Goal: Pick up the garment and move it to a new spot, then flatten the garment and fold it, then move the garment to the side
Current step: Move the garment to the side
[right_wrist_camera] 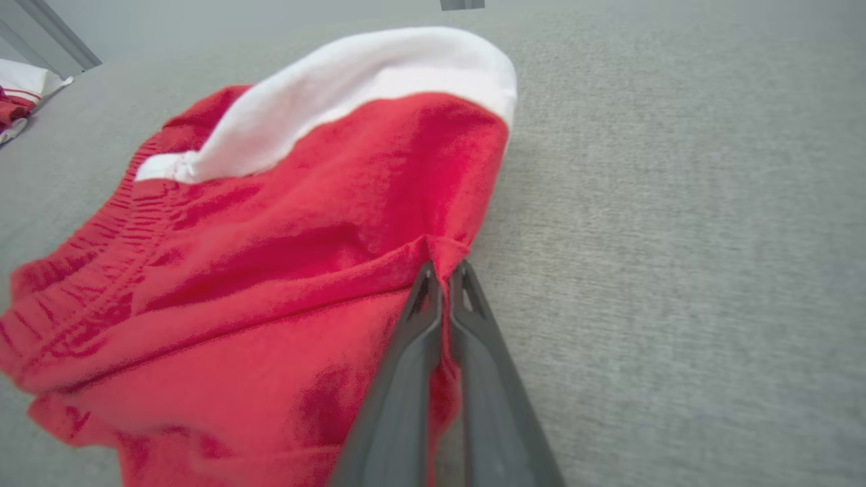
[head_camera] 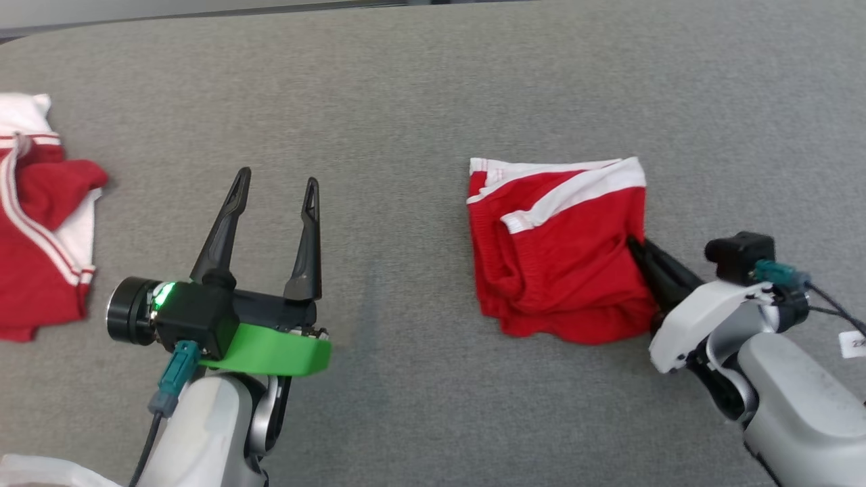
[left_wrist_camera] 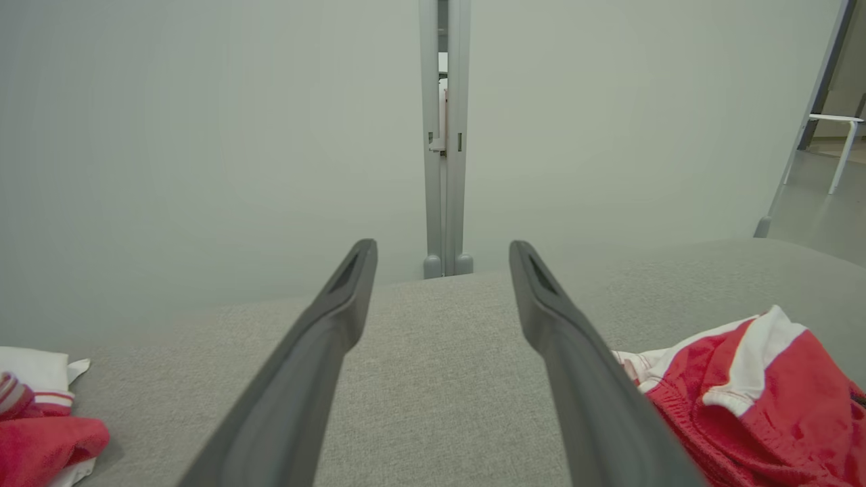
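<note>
The garment [head_camera: 555,257] is a pair of red shorts with white trim, folded into a rough square on the grey table [head_camera: 406,101], right of centre. My right gripper [head_camera: 634,245] is shut on the garment's right edge, pinching a ridge of red cloth [right_wrist_camera: 443,260] between its dark fingers. The same garment [left_wrist_camera: 758,406] lies at the lower right of the left wrist view. My left gripper [head_camera: 276,179] hovers open and empty over bare table, left of centre, well apart from the garment; in its own wrist view the left gripper [left_wrist_camera: 443,250] stands wide.
A second red and white garment [head_camera: 37,223] lies crumpled at the table's left edge, also seen as the second garment [left_wrist_camera: 40,433] in the left wrist view. Pale partition panels [left_wrist_camera: 203,135] stand behind the table's far edge. A white stool [left_wrist_camera: 835,135] stands at far right.
</note>
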Motion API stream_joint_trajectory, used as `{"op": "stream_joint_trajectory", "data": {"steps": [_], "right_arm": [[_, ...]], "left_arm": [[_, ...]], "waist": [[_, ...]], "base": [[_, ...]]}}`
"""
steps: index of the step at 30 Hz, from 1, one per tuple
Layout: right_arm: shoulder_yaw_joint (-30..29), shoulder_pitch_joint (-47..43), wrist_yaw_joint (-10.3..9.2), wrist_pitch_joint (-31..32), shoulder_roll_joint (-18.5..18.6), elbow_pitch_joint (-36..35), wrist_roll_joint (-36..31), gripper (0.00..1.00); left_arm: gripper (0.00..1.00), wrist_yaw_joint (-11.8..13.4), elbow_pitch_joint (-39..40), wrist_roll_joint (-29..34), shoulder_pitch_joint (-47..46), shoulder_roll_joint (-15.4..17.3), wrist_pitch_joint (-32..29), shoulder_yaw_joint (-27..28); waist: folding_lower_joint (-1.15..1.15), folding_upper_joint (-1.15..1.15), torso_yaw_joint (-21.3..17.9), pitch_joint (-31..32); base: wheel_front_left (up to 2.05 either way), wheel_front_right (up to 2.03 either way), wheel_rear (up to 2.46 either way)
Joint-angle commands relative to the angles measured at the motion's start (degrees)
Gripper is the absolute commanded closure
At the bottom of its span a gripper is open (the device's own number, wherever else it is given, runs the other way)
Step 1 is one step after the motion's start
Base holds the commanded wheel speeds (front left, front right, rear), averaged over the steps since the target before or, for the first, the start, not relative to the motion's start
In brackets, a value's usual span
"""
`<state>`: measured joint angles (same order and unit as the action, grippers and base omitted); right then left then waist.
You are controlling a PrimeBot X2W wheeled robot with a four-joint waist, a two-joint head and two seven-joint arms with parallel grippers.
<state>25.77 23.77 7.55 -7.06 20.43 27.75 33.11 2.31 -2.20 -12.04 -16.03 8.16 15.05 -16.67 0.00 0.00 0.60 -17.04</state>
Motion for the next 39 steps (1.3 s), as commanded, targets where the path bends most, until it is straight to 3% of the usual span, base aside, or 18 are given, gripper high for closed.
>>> {"op": "stream_joint_trajectory", "data": {"steps": [1, 4, 8, 17, 24, 27, 28, 33, 39], "right_arm": [[-0.04, 2.02, -0.12, -0.34, 1.27, 0.72, 1.01, 1.0], [-0.16, 6.86, -0.11, -1.04, 4.87, 4.04, 3.13, 1.0], [-0.82, 12.94, -0.11, -2.14, 8.52, 8.47, 4.55, 1.0], [-5.25, 25.15, -0.11, -5.19, 17.13, 20.34, 5.67, 1.0], [-7.65, 30.15, -0.11, -6.93, 19.76, 26.26, 6.08, 1.0], [-8.96, 31.37, -0.11, -7.62, 19.61, 28.73, 5.17, 0.4], [-9.68, 31.46, -0.12, -7.85, 19.56, 29.7, 4.84, 0.0], [-16.21, 28.13, -0.11, -8.11, 19.17, 29.78, 0.94, 0.0], [-26.98, 17.08, -0.11, -8.15, 15.56, 20.14, -5.67, 0.0]], "left_arm": [[0.0, -0.48, 0.54, 0.09, -1.52, -0.01, 0.07, -0.08], [0.0, -1.23, 2.11, 1.09, -4.46, 0.65, -0.9, -1.11], [0.0, -2.15, 4.3, 3.1, -7.9, 1.67, -2.54, -2.74], [0.0, -3.6, 6.94, 5.66, -13.52, 2.81, -4.67, -5.06], [0.0, -3.65, 8.06, 6.3, -14.88, 3.17, -5.38, -5.88], [0.0, -3.39, 7.84, 6.13, -14.89, 3.1, -5.11, -6.03], [0.0, -3.3, 7.61, 5.97, -14.76, 2.98, -4.96, -6.05], [0.0, -2.59, 5.67, 4.95, -12.52, 2.61, -3.83, -5.83], [0.0, -0.88, 3.09, 2.98, -8.5, 2.77, -2.86, -4.29]], "waist": [[0.0, 0.0, -6.72, -2.28], [0.0, 0.0, -9.31, -5.95], [0.0, 0.0, -9.96, -10.72], [0.0, 0.0, -7.64, -18.02], [0.0, 0.0, -6.26, -19.92], [0.0, 0.0, -6.15, -19.72], [0.0, 0.0, -6.14, -19.42], [0.0, 0.0, -6.28, -15.93], [0.0, 0.0, -7.06, -9.61]], "base": [[0.0, 0.0, 0.0], [0.0, 0.0, 0.0], [0.0, 0.0, 0.0], [0.0, 0.0, 0.0], [0.0, 0.0, 0.0], [0.0, 0.0, 0.0], [0.0, 0.0, 0.0], [0.0, 0.0, 0.0], [0.0, 0.0, 0.0]]}}
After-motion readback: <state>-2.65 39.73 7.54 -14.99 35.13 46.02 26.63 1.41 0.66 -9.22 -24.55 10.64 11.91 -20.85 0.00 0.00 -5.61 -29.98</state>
